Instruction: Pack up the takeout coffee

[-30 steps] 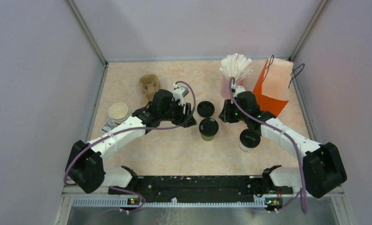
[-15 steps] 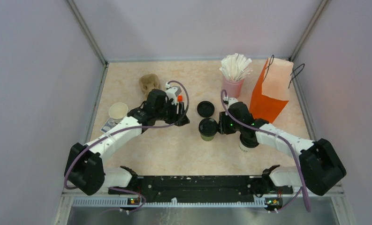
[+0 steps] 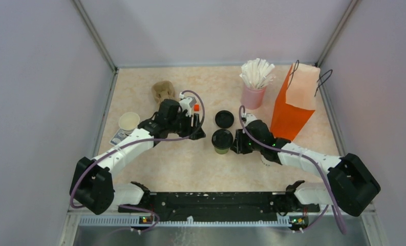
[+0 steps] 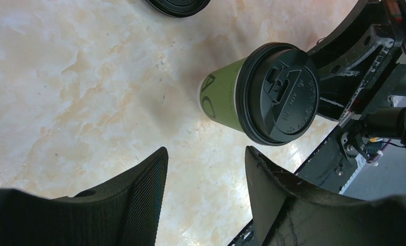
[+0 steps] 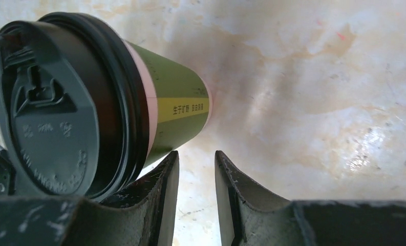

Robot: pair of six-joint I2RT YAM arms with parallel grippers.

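Right tool (image 3: 236, 142) just beside takeout coffee (image 3: 221, 140)

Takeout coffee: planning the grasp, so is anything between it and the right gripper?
Nothing visible. The right gripper sits right beside the takeout coffee. In the wrist view, the coffee lies left of the fingers, not between them.

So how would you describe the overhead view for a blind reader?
A lidded takeout coffee stands on a table, with the right gripper close beside it and the left gripper farther off on its other side. Behind are a loose black lid, a pink cup of straws and an orange bag.
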